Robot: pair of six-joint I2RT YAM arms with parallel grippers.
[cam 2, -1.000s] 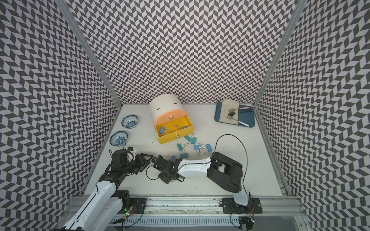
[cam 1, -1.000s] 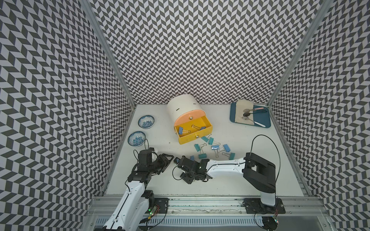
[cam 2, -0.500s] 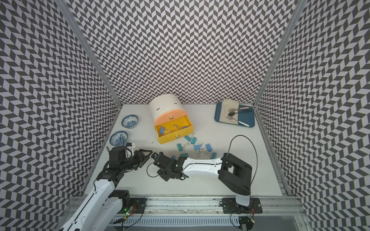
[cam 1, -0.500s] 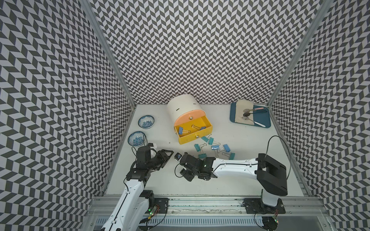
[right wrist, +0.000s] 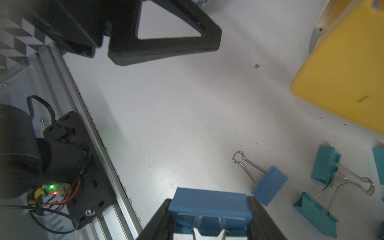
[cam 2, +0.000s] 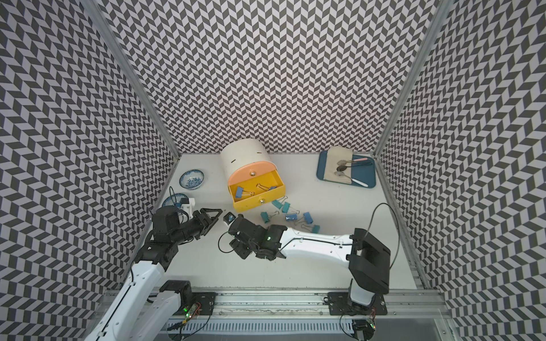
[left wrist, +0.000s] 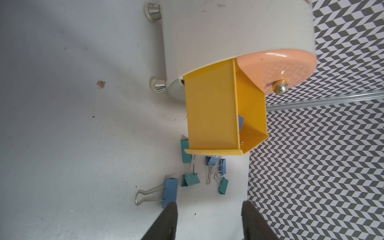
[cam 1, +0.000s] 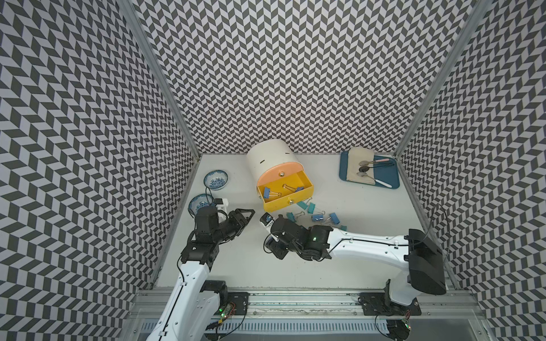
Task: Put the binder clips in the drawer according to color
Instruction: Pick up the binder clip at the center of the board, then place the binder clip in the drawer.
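In both top views the right gripper (cam 1: pixel 273 250) (cam 2: pixel 240 251) is rising beside the loose binder clips (cam 1: pixel 317 218) on the tabletop (cam 1: pixel 369 206). The left gripper (cam 1: pixel 246 215) is advancing toward the yellow drawer (cam 1: pixel 291 201), which is standing open with blue ones inside.

In the left wrist view, the left gripper (left wrist: pixel 207 218) is standing partly open and empty.

In the right wrist view, the right gripper (right wrist: pixel 209 224) is clamping a blue clip (right wrist: pixel 209 202). A drop into that drawer is probably coming next.

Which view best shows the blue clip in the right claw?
Right wrist view: the blue binder clip sits close up in the right claw. In both top views it is a speck; left wrist view misses it.
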